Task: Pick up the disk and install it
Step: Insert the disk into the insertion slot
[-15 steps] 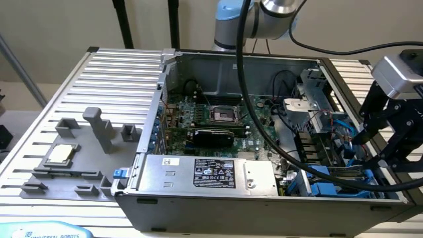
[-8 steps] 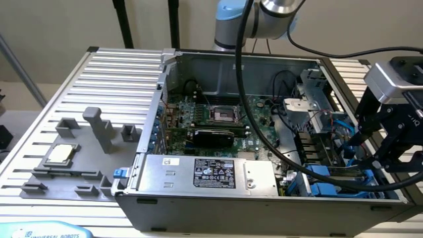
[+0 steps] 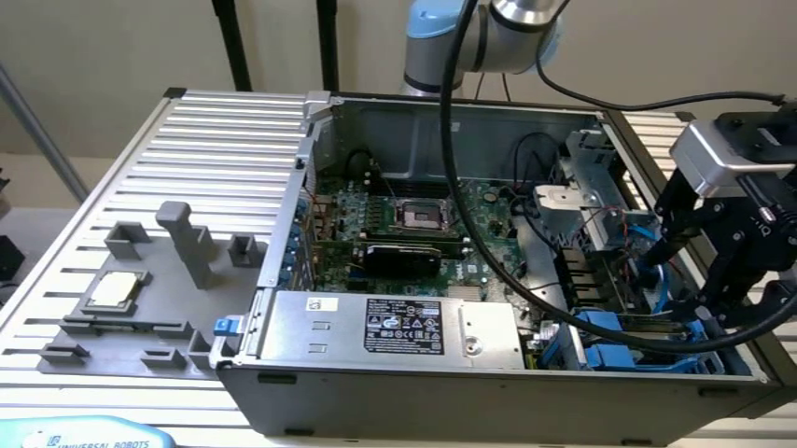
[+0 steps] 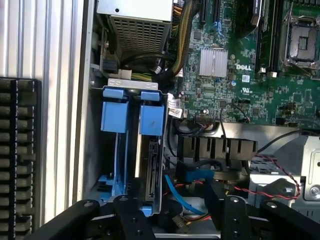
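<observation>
Disk (image 4: 150, 167) is sitting in drive bay (image 4: 94, 150) of PC case (image 3: 373, 378), prob. installed already; hand (image 4: 175, 222) is hanging open above, gripping nothing.

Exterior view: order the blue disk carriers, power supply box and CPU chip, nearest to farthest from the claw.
1. Blue disk carriers, inside the case beside the claw.
2. Power supply box, along the case's near wall.
3. CPU chip, outside the case, exterior view's left.
</observation>
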